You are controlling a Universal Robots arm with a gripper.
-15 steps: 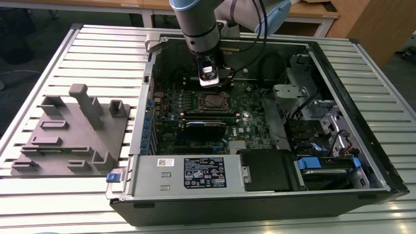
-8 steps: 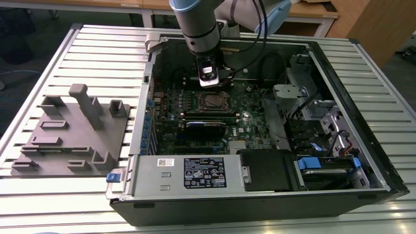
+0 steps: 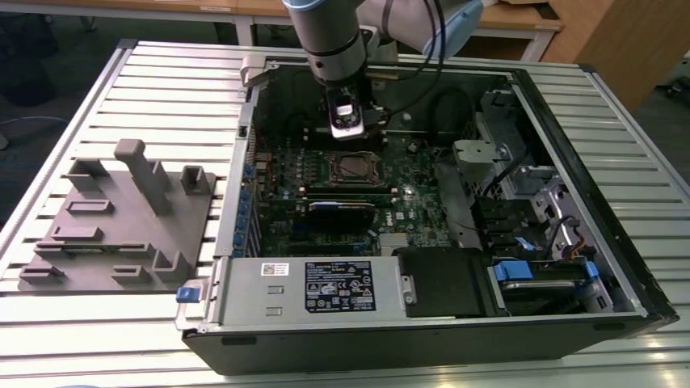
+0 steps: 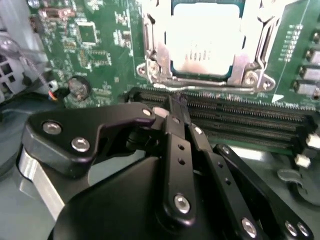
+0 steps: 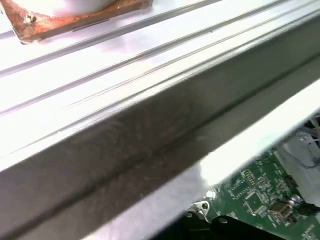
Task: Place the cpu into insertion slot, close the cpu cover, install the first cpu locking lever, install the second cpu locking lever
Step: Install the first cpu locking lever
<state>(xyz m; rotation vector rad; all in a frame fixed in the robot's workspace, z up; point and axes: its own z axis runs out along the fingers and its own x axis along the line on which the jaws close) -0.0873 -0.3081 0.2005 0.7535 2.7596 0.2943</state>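
The cpu (image 4: 207,42) sits in the slot (image 4: 159,60), cover (image 4: 252,30) down; gripper (image 4: 172,102) — fingers together, empty — hovers by it. Levers look latched — judged.

grey fixture plate (image 3: 113,222) on slatted table (image 3: 161,89) | open computer case (image 3: 603,202) | power supply (image 3: 313,287)

Arm (image 3: 329,36): grey cylindrical links, a pale blue band at the top joint, a black ring lower on the wrist section; a black cable runs alongside, and a small silver-and-black module with a white face is mounted at the wrist. Gripper (image 4: 172,102): matte black linkage bars and plates pinned with round silver screws, small holes along the finger bars. Brushed silver metal collar (image 4: 35,172) visible under the black housing in the second wrist view.
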